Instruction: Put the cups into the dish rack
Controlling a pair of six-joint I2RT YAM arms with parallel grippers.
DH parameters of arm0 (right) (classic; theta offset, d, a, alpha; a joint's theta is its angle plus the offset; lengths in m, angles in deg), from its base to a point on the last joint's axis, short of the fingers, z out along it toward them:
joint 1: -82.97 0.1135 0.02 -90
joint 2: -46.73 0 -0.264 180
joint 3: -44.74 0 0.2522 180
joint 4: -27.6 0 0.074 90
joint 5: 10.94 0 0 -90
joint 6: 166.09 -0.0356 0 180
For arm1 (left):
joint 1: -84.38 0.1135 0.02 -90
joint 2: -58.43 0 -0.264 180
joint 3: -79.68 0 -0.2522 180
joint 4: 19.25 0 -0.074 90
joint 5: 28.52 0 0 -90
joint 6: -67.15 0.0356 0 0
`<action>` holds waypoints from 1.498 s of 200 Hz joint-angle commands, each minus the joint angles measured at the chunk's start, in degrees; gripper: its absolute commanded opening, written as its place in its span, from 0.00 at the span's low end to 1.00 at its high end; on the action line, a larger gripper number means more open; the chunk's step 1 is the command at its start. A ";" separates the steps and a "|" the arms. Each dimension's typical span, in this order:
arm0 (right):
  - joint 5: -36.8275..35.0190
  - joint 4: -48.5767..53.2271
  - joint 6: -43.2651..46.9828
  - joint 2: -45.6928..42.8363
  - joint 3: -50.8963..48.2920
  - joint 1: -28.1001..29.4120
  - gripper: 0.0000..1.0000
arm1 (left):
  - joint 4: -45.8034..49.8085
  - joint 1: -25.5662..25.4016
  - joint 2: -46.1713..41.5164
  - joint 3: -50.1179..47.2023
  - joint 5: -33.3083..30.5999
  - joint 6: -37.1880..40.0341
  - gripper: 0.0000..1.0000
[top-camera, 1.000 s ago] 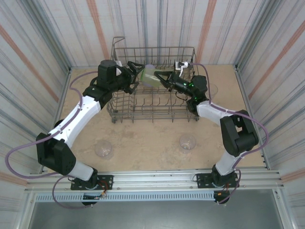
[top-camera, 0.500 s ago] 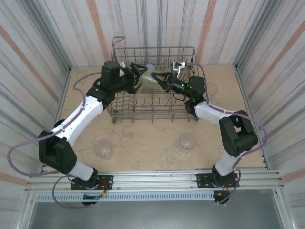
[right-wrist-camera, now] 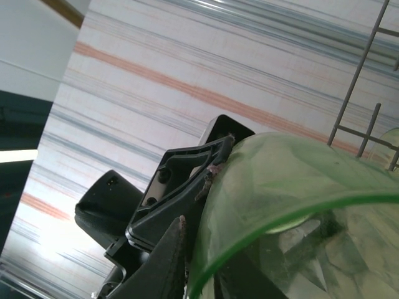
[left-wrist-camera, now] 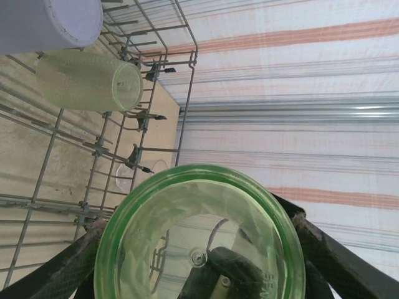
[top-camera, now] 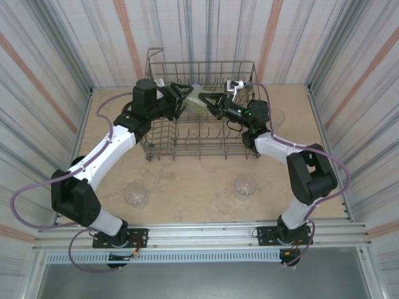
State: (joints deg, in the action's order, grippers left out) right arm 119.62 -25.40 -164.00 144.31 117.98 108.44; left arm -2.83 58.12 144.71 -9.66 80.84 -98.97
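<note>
A translucent yellow-green cup hangs above the back of the grey wire dish rack, between my two grippers. My left gripper has a finger on either side of it; in the left wrist view the cup's base spans the space between both fingers. My right gripper reaches the cup's rim from the other side, its outer finger a thin gap off the wall. Inside the rack lie another yellow-green cup and a lavender cup.
Clear cups stand upside down on the table at front left, front right and right of the rack. Striped walls enclose the table on three sides. Upright tines fill the rack's floor.
My left gripper moved in from the left and closed its fingers round the cup. The right gripper's jaws parted slightly at the rim. The cup stayed over the rack's back.
</note>
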 commanded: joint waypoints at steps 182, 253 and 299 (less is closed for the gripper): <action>-14.46 77.81 40.64 -33.23 -0.93 -17.13 0.99 | 12.35 -7.33 17.03 31.46 -11.72 26.69 0.00; -22.88 87.76 48.64 -43.76 -3.22 -24.00 0.99 | 18.32 -9.77 36.98 55.85 -18.00 40.95 0.00; -25.03 88.91 50.64 -46.81 -6.09 -25.77 0.99 | 18.13 -11.85 49.06 70.19 -20.13 49.84 0.00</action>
State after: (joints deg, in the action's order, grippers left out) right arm 97.00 60.72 -116.40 99.09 114.00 83.50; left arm 15.38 47.82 190.45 54.99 63.33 -56.74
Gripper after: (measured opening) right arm 0.988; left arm 0.703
